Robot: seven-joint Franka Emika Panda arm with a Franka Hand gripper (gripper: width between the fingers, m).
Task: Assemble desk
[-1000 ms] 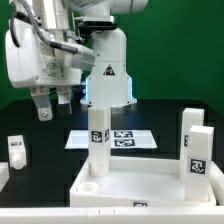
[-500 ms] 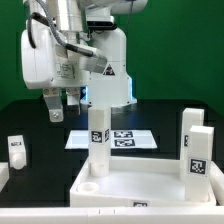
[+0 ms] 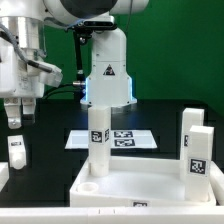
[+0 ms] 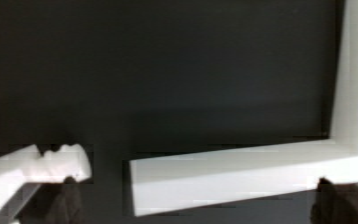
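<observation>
The white tabletop panel (image 3: 140,185) lies flat at the front. Three chunky white tagged legs stand upright on it, one (image 3: 98,140) at its left part and two (image 3: 197,150) at its right. A fourth leg (image 3: 15,150) stands alone on the black table at the exterior view's left. My gripper (image 3: 18,116) hangs open and empty just above that loose leg, not touching it. In the wrist view my gripper (image 4: 197,205) has its dark fingertips (image 4: 51,203) wide apart, with a white leg (image 4: 34,166) close to one of them.
The marker board (image 3: 135,138) lies behind the tabletop. The robot's white base (image 3: 108,75) stands at the back. A white block (image 3: 3,178) sits at the exterior view's left edge. An L-shaped white edge (image 4: 229,168) shows in the wrist view; I cannot tell what it is.
My gripper has swung toward the exterior view's left, from near the left upright leg to above the loose leg. The desk parts have not moved.
</observation>
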